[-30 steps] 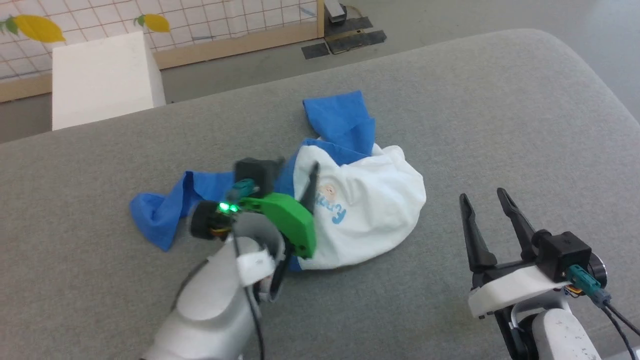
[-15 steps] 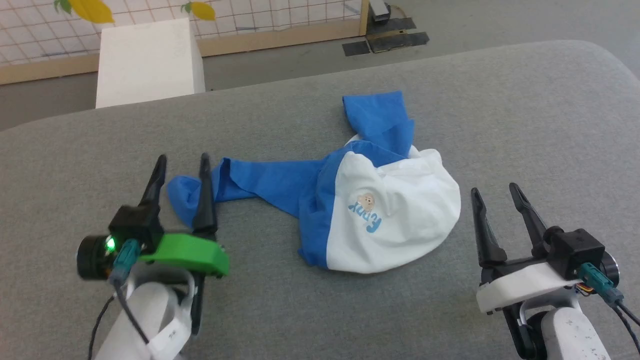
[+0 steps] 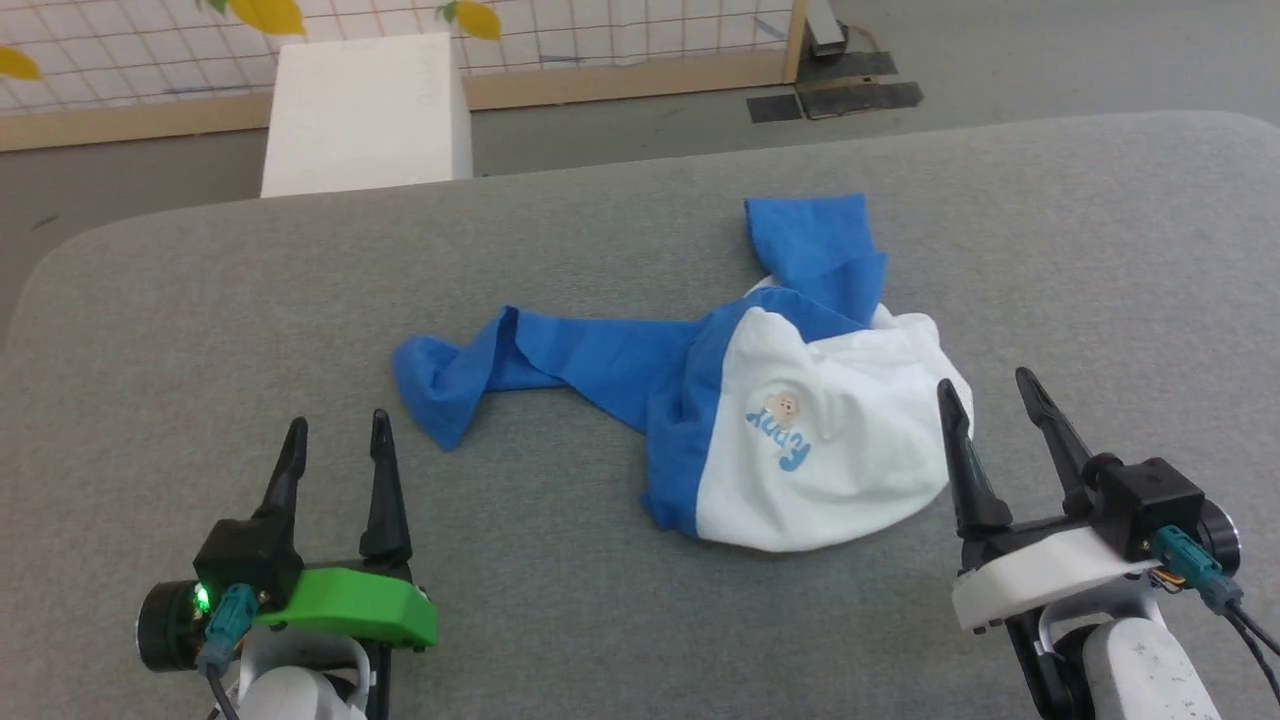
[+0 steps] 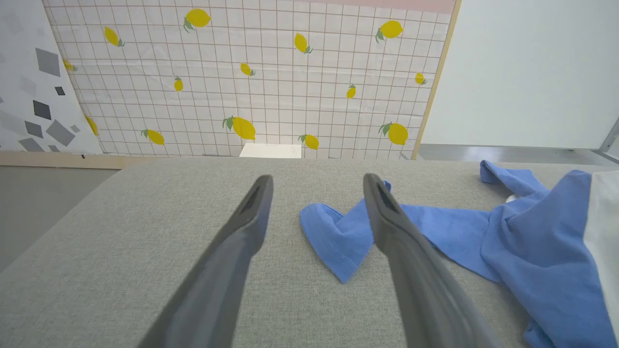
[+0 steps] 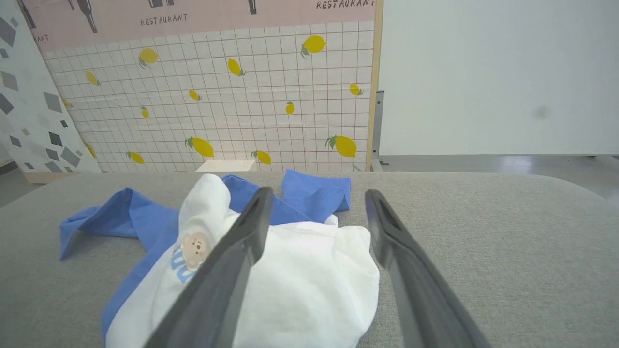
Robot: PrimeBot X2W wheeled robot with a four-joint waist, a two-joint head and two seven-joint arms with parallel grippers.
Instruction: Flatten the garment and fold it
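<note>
Head view: the shirt (image 3: pixel 820 440) lies crumpled on the grey tabletop (image 3: pixel 600 620), right of the middle. Its white body is bunched into a rounded heap, with the small blue print (image 3: pixel 785 430) facing up. One blue sleeve (image 3: pixel 560 360) stretches toward the robot's left and ends in a twisted, folded cuff. The other sleeve (image 3: pixel 810 240) points toward the far edge.

The left pincer (image 3: pixel 338 420) is released, fingers spread, and sits just short of the cuff without touching it. In the left wrist view the cuff (image 4: pixel 338 241) lies on the tabletop beyond the left pincer (image 4: pixel 316 180), partly behind one finger.

The right pincer (image 3: pixel 985 383) is released too, at the right edge of the white heap. In the right wrist view one finger of the right pincer (image 5: pixel 319 192) crosses the white cloth (image 5: pixel 309 270). Whether it touches cannot be told.

A white box (image 3: pixel 365 110) stands on the floor past the tabletop, before a lemon-print panel (image 4: pixel 266 72).
</note>
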